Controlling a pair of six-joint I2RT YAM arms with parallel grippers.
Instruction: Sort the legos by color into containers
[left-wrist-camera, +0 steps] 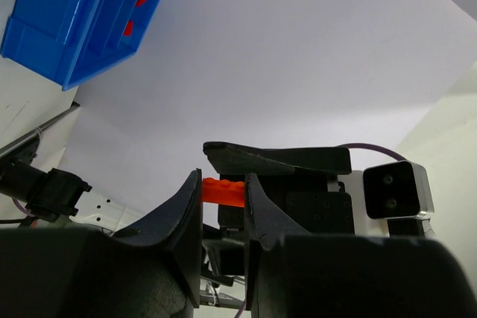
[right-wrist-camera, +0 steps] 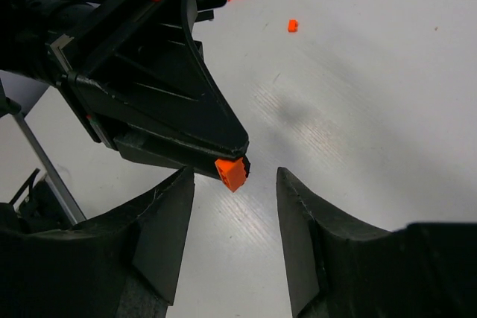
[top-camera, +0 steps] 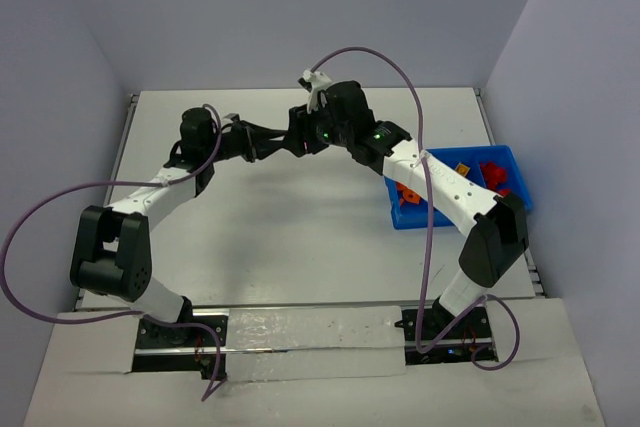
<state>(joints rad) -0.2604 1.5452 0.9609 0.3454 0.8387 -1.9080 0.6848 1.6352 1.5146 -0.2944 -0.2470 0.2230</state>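
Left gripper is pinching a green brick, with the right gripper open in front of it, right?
No, the brick is orange, not green, as the right wrist view shows. The left gripper is pinching it, with the right gripper open in front.

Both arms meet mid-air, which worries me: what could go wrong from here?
The left gripper pinches the orange brick only at its fingertips; if the open right gripper closes off-centre, the brick may slip and fall to the table. The two grippers sit very close; their fingers could collide.
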